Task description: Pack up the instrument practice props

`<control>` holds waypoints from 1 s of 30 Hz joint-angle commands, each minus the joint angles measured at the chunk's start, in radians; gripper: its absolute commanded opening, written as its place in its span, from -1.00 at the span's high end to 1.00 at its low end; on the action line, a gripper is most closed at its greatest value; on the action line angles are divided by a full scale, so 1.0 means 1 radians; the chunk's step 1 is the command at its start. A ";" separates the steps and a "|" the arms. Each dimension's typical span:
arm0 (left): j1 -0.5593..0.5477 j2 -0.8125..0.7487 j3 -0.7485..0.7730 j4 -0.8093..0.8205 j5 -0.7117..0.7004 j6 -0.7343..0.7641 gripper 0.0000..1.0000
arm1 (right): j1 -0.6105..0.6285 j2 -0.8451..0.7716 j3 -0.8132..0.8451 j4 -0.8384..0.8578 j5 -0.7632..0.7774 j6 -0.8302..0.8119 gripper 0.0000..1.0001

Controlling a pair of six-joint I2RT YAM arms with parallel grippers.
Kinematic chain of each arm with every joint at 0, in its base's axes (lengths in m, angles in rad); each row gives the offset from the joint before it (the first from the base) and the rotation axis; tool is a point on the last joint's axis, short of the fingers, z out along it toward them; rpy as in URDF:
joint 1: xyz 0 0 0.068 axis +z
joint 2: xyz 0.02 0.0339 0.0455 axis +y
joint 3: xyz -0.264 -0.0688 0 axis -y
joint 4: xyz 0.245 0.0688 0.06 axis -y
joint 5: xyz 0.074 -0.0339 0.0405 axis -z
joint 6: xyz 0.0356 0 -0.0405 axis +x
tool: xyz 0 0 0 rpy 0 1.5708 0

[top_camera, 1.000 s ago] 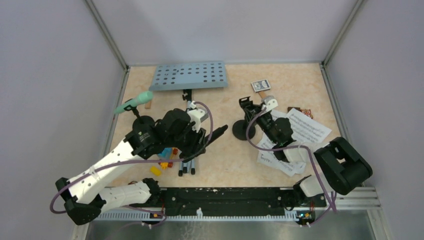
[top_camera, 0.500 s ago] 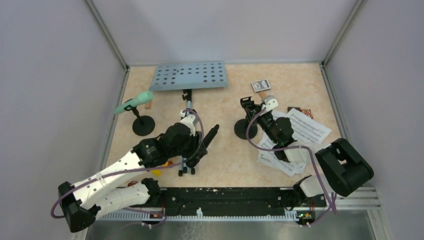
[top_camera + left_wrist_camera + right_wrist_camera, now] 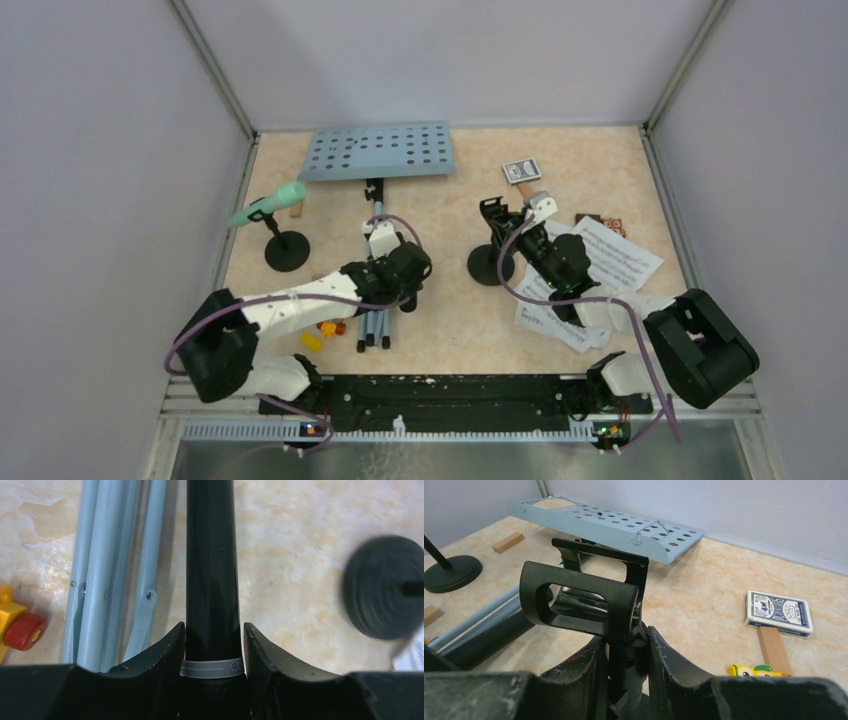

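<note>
A beige desk [image 3: 600,170] with a smooth, marbled stone-like pattern, walled by plain pale-grey panels.

The left tool [image 3: 213,630] has its two matte black curved fingers pressed against the sides of the black microphone [image 3: 210,555]. The microphone is a glossy, slightly tapering cylinder ringed by a thin silver band at the grip. It points away from the wrist, low over the desk; whether it rests on the surface cannot be told. Just beside it, running parallel, lie the folded tripod legs [image 3: 105,570], slim grey-blue metal tubes joined with small rivets. Past them sits a yellow and red plastic toy brick [image 3: 20,630]. On the microphone's other side, apart from it, is a ribbed black round base [image 3: 385,587], blurred.

The right tool [image 3: 624,645] is closed partway on the stem of the black mic holder [image 3: 579,597], a matte plastic clip shaped like an open rectangular loop, standing upright. Behind it, near the back wall, lies the pale-blue music panel [image 3: 609,527], sheet metal punched with rows of round holes. A blue-patterned card deck [image 3: 779,611] and a tan wooden block [image 3: 774,650] lie off to one side.

From above, the mint-green microphone [image 3: 268,207] sits tilted in a second round-based holder [image 3: 287,252] by the left wall. White sheet-music pages [image 3: 615,255] are spread under the right arm.
</note>
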 commanded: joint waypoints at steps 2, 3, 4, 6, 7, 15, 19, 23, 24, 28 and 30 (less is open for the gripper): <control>-0.004 0.200 0.146 -0.095 -0.201 -0.211 1.00 | 0.004 -0.049 -0.009 0.042 -0.054 0.031 1.00; -0.003 0.255 0.176 -0.112 -0.212 -0.219 1.00 | 0.003 -0.051 -0.013 0.041 -0.061 0.028 1.00; -0.003 0.291 0.193 -0.113 -0.219 -0.214 0.97 | 0.003 -0.054 -0.016 0.040 -0.064 0.024 1.00; -0.003 0.352 0.218 -0.108 -0.222 -0.201 0.84 | 0.003 -0.059 -0.021 0.042 -0.071 0.011 1.00; -0.003 0.377 0.229 -0.110 -0.222 -0.201 0.74 | 0.003 -0.059 -0.022 0.042 -0.073 0.003 1.00; -0.003 0.485 0.258 -0.158 -0.214 -0.203 -0.33 | 0.004 -0.013 -0.013 0.046 -0.060 -0.043 1.00; -0.003 0.486 0.242 -0.201 -0.218 -0.220 -0.82 | 0.003 0.027 0.000 0.081 -0.053 -0.043 1.00; -0.004 0.472 0.240 -0.237 -0.219 -0.213 -0.97 | 0.004 0.088 0.049 0.123 -0.033 -0.073 1.00; -0.003 0.463 0.241 -0.239 -0.216 -0.206 -0.97 | 0.002 0.109 0.074 0.136 -0.023 -0.075 1.00; -0.003 0.412 0.252 -0.202 -0.184 -0.125 -0.97 | -0.005 0.207 0.173 0.160 -0.009 -0.089 1.00; -0.006 0.383 0.273 -0.186 -0.152 -0.081 -0.97 | -0.016 0.265 0.230 0.166 -0.016 -0.098 1.00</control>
